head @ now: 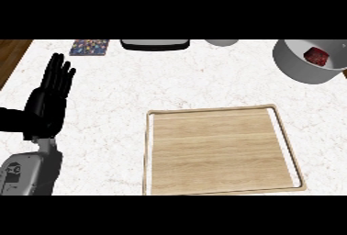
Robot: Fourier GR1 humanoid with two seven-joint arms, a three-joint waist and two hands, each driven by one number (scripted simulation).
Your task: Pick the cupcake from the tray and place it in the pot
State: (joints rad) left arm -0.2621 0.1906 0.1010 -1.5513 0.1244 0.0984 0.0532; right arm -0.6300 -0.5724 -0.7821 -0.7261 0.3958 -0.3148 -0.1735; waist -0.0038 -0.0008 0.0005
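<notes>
The wooden tray [217, 148] lies on the marble counter, front centre, with nothing on it. A grey pot [298, 64] stands at the back right, and a dark red cupcake [316, 56] rests inside it against the white inner wall. My left hand [49, 98] shows at the left side, fingers straight and pointing up, resting well left of the tray and holding nothing. My right hand appears nowhere in the head view.
Along the back edge sit a colourful patterned card [89, 47], a dark flat appliance with a pale top [154, 44] and part of a white bowl [221, 42]. A wooden floor strip [10, 53] borders the counter at the far left.
</notes>
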